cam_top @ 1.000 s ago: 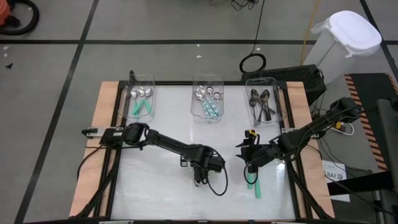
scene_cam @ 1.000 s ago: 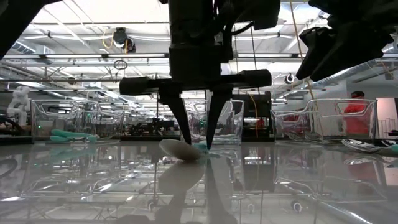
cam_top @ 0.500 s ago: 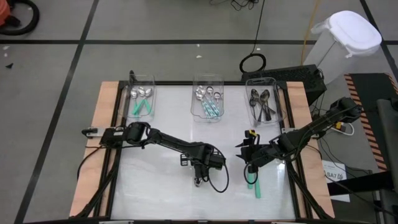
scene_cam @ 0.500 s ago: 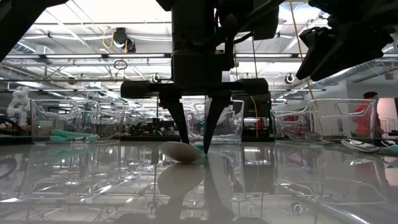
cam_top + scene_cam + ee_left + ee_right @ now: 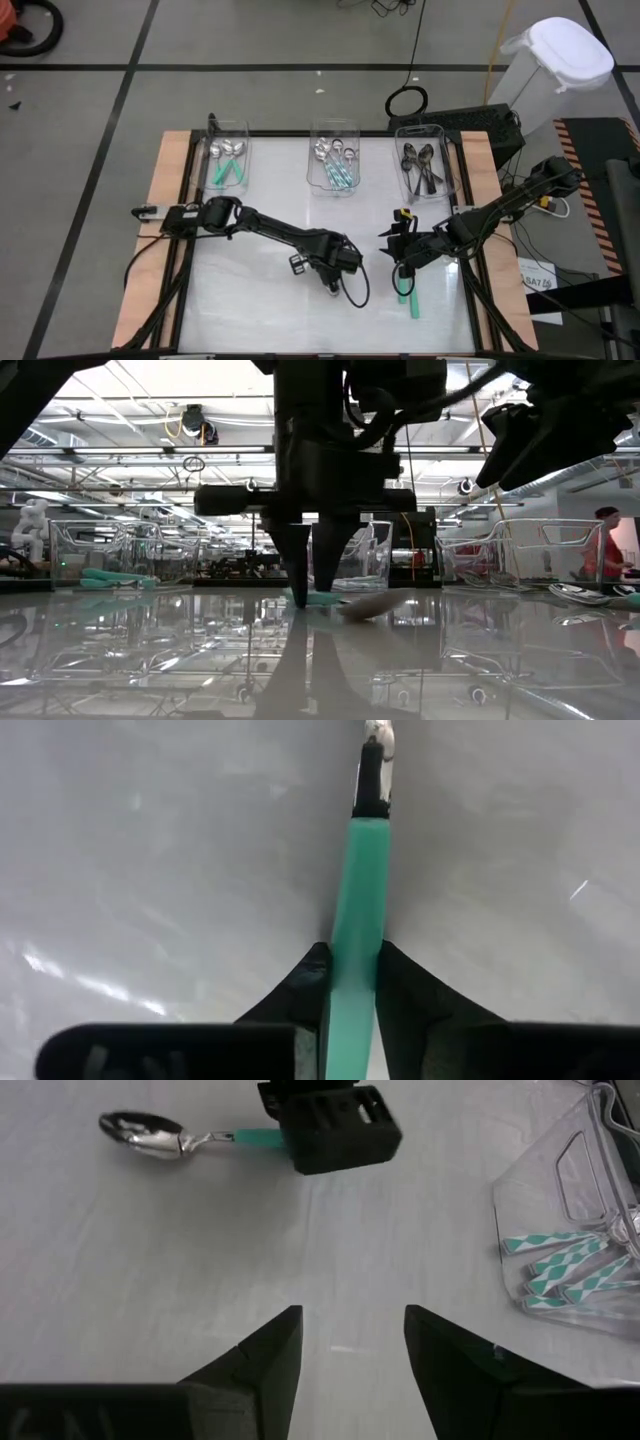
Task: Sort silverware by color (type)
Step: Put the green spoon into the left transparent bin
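Left gripper (image 5: 352, 982) pinching the teal spoon (image 5: 360, 890) mid-table.

I see the teal-handled spoon lying flat on the white table (image 5: 240, 300), near its middle and toward the near edge. Its handle sits between my left fingers (image 5: 300, 985), which have closed in on it from the wider stance a second ago. In the low view the bowl (image 5: 368, 605) now shows right of the fingers, where before it lay left of them. The long axis runs straight out from the gripper, bowl end leading away. My right gripper (image 5: 348, 1342) hangs open, holding nothing, by the right edge above another teal spoon (image 5: 409, 297). Three bins (image 5: 335, 160) line the far edge.
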